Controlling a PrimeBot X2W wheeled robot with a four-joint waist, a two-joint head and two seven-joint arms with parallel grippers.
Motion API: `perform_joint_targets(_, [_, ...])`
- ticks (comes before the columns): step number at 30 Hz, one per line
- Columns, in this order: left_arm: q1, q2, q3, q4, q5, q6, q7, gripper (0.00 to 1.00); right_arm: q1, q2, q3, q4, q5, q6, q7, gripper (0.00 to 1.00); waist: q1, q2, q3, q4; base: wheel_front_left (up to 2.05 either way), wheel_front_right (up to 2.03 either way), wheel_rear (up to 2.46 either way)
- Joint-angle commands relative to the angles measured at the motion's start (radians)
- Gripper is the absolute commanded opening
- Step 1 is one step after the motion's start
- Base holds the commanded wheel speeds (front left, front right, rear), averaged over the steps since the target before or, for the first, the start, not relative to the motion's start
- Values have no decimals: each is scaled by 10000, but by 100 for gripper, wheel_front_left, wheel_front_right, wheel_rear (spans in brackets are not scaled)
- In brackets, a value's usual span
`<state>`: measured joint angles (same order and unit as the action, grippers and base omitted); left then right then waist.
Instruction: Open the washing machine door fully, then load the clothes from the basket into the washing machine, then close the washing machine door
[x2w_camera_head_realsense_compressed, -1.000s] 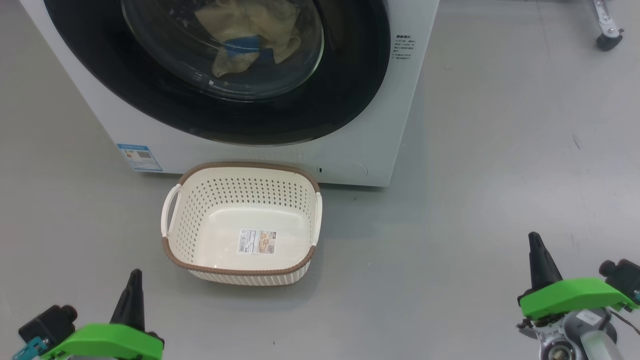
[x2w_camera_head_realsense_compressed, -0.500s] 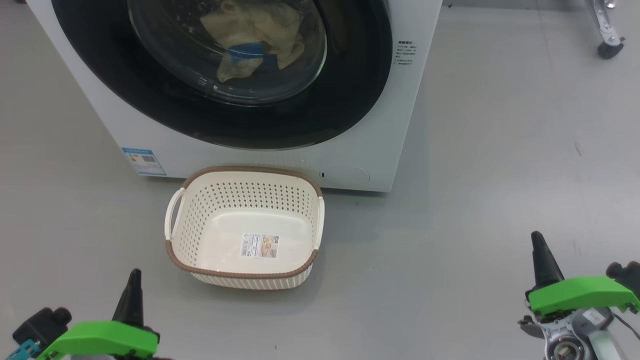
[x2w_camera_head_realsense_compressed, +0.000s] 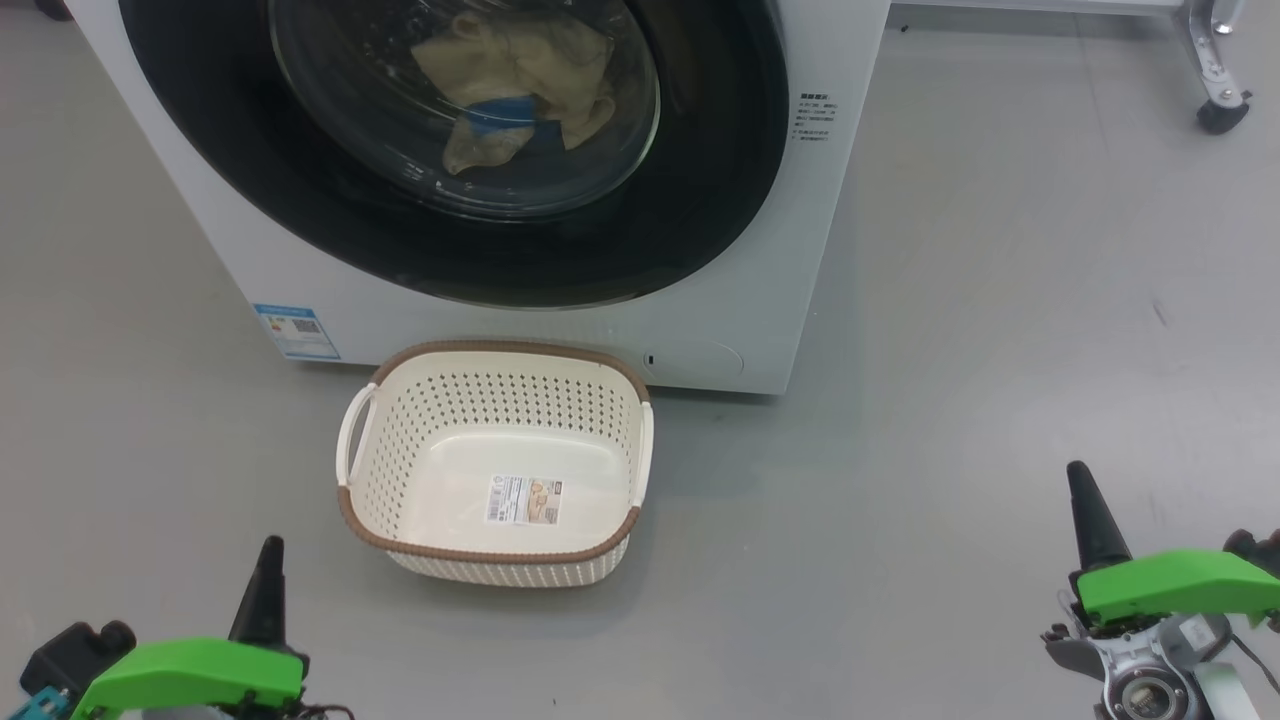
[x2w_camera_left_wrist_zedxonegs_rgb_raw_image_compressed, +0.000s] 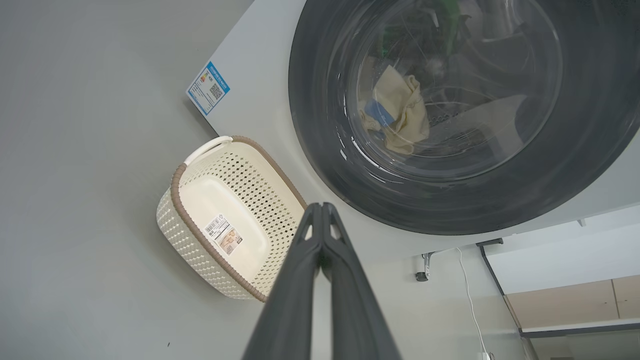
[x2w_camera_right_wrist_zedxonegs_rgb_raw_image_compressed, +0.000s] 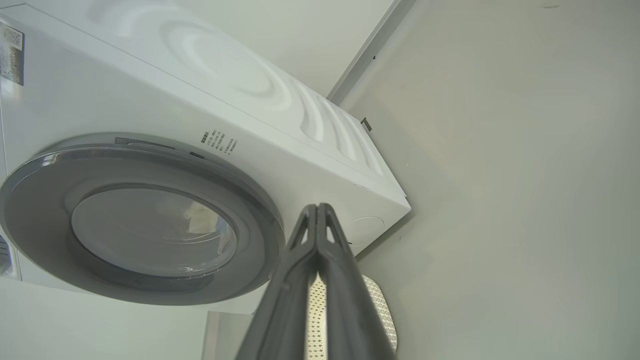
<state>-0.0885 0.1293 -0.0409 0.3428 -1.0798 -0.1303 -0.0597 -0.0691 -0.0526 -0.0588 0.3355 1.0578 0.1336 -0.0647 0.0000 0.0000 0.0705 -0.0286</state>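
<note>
The white washing machine (x2w_camera_head_realsense_compressed: 720, 300) stands at the top of the head view, its black-rimmed door (x2w_camera_head_realsense_compressed: 700, 200) shut flat against the front. Behind the glass lie the pale yellow clothes (x2w_camera_head_realsense_compressed: 520, 80) with blue trim, which the left wrist view also catches (x2w_camera_left_wrist_zedxonegs_rgb_raw_image_compressed: 405, 120). The cream basket (x2w_camera_head_realsense_compressed: 400, 440) sits on the floor before the machine with just a label sticker on its bottom. My left gripper (x2w_camera_head_realsense_compressed: 268, 560) is shut at the lower left, well short of the basket. My right gripper (x2w_camera_head_realsense_compressed: 1085, 490) is shut at the lower right, over bare floor. Both pairs of fingertips meet in the wrist views (x2w_camera_left_wrist_zedxonegs_rgb_raw_image_compressed: 320, 206) (x2w_camera_right_wrist_zedxonegs_rgb_raw_image_compressed: 317, 206).
Grey floor surrounds the machine and basket. A metal frame leg with a black caster (x2w_camera_head_realsense_compressed: 1215, 110) stands at the far right. A blue label sticker (x2w_camera_head_realsense_compressed: 297, 331) marks the machine's lower left front. A white cable (x2w_camera_left_wrist_zedxonegs_rgb_raw_image_compressed: 470, 295) runs along the floor behind the machine.
The whole head view has shifted: machine and basket sit slightly lower and to the right in the frame, a camera move. Both grippers stay shut low in the corners.
</note>
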Motion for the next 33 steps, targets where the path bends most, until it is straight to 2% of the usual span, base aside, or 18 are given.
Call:
perform_joint_targets(1, [-264,81,315,-361,-168,-5,59,0,-379,-99,25,-376,194,-15,67,0,0,0,-9,5,0,0,0])
perform_joint_targets(33, [-223,-419,1027,-722,-3201,-4,1033,0,-381,-58,-275,-691,3363,-23,1045,0,0,0,-401,170,0,0,0])
